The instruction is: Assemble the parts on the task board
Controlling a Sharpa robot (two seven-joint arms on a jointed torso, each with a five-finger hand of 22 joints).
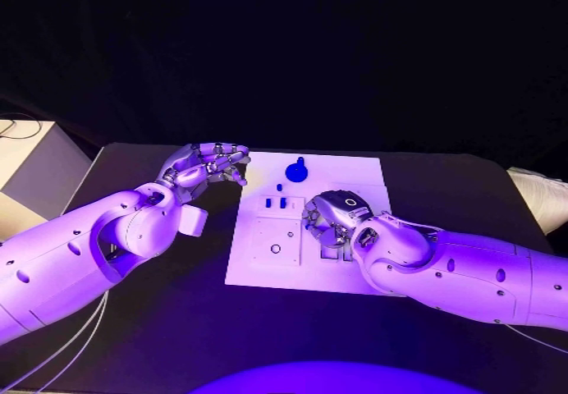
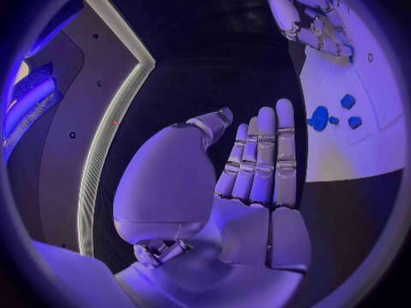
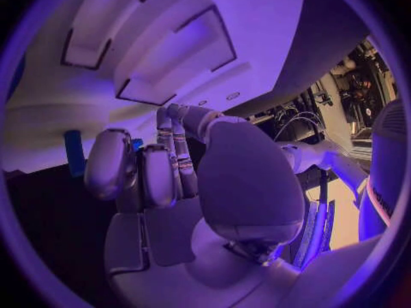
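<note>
Two robot hands: right robot hand (image 1: 335, 215), fingers curled, grasp indiscernible, over white plastic task board (image 1: 355, 176); left robot hand (image 1: 208, 167) empty, beside board's left edge, farther from small blue parts (image 1: 276, 202)

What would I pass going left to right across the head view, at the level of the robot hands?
Left robot hand → small blue parts on the task board → right robot hand.
</note>
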